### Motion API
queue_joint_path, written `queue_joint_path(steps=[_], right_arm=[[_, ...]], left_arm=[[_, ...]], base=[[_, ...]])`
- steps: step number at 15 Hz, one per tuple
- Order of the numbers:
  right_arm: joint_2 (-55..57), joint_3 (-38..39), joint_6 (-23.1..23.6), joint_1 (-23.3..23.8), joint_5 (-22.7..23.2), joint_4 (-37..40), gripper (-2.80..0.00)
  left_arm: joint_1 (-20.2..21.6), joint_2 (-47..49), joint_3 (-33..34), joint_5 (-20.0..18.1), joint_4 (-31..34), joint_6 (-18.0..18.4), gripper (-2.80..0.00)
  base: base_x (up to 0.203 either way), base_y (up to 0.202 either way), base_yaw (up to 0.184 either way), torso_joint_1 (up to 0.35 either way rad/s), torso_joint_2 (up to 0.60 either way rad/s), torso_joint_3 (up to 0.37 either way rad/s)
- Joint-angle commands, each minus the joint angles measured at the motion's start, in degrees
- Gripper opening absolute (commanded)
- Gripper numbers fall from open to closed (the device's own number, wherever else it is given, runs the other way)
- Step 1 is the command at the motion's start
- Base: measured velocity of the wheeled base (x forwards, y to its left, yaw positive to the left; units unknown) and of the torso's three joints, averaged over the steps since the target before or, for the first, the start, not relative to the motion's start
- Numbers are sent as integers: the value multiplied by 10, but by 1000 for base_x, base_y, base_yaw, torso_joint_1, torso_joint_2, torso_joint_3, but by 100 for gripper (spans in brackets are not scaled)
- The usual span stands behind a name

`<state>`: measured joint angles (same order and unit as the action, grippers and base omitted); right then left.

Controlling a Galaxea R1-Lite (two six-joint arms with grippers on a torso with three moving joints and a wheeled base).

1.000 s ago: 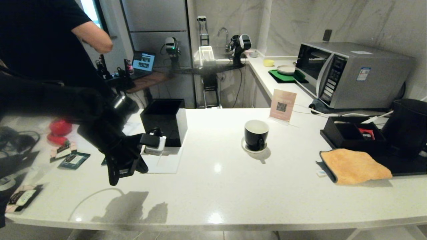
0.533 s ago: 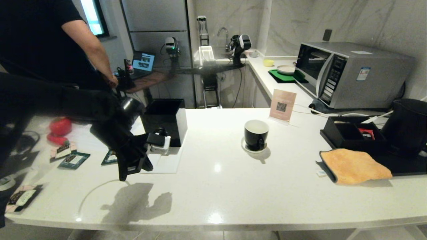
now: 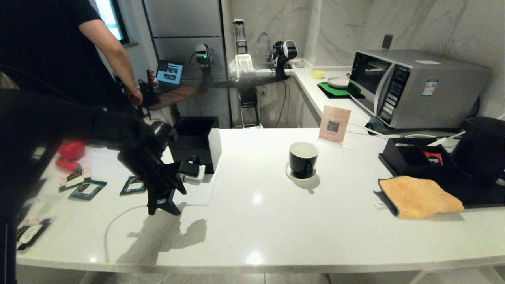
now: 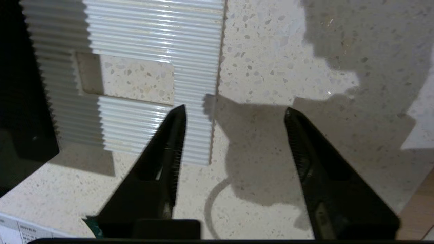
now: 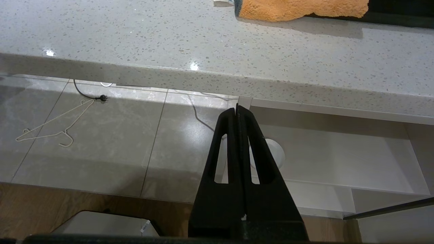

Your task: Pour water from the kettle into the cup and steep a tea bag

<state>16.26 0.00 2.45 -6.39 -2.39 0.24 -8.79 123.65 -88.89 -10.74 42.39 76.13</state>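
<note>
The black cup (image 3: pixel 303 159) stands on its white saucer (image 3: pixel 291 175) mid-counter. The matte black kettle (image 3: pixel 482 150) is at the far right edge. Flat teal sachets (image 3: pixel 133 185) that look like tea bag packets lie on the counter at the left. My left gripper (image 3: pixel 163 210) hangs just right of them and well left of the cup, pointing down. In the left wrist view the left gripper (image 4: pixel 235 110) is open with nothing between its fingers, above bare counter beside a ribbed white mat (image 4: pixel 152 34). My right gripper (image 5: pixel 237 107) is shut and empty, parked out past the counter edge.
A black open-topped box (image 3: pixel 195 142) stands just behind the left gripper. Right of the cup are a sign card (image 3: pixel 334 124), a black tray (image 3: pixel 410 157), an orange cloth (image 3: pixel 420 197) and a microwave (image 3: pixel 414 86). A person (image 3: pixel 59 51) stands at the back left.
My left arm has swung right and slightly down towards the white mat, and its gripper has gone from shut to open. The person's arm has lowered. The right arm has not moved.
</note>
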Motion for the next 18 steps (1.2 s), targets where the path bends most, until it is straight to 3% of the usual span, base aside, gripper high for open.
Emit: queue_joint_path(steps=[1,18], right_arm=[[1,0,0,0,-1,0,-280],[1,0,0,0,0,0,-280]], left_arm=[[0,20,-13,-1,2,5,0],[6,100,-102,0,-1,6,0]], base=[[0,0,0,0,0,0],[0,0,0,0,0,0]])
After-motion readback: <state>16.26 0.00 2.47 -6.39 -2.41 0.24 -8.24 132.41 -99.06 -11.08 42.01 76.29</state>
